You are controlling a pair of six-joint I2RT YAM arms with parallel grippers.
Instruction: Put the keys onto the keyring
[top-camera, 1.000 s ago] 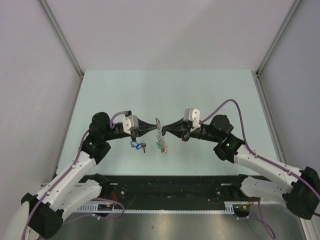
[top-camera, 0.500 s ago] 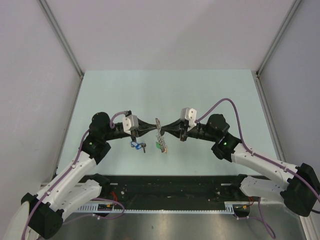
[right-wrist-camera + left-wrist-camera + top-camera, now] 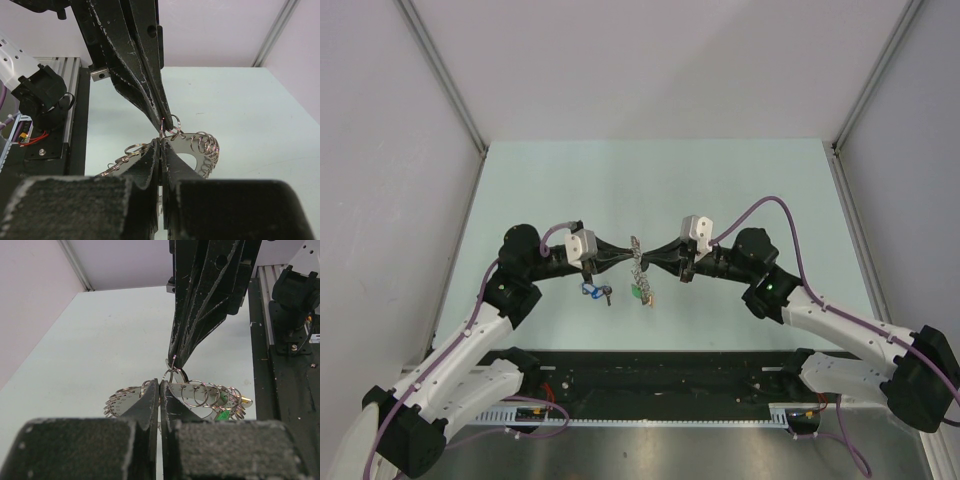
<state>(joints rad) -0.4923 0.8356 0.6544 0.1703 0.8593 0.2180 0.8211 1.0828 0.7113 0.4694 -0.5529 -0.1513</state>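
Left gripper (image 3: 627,262) and right gripper (image 3: 647,264) are both clenched on the large grey metal keyring (image 3: 192,396) fringed with small silvery wire rings.
The keyring hangs on edge between their meeting tips over the pale green table (image 3: 720,180), a green tag (image 3: 636,293) dangling below. The small loose blue-tagged keys (image 3: 592,291) lie on the table beside the left gripper.

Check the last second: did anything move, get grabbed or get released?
The right arm edged slightly left, toward the keyring. Nothing was grabbed or released. Unchanged: left gripper and right gripper both stay shut on the keyring, held up between them; the loose keys lie on the table.
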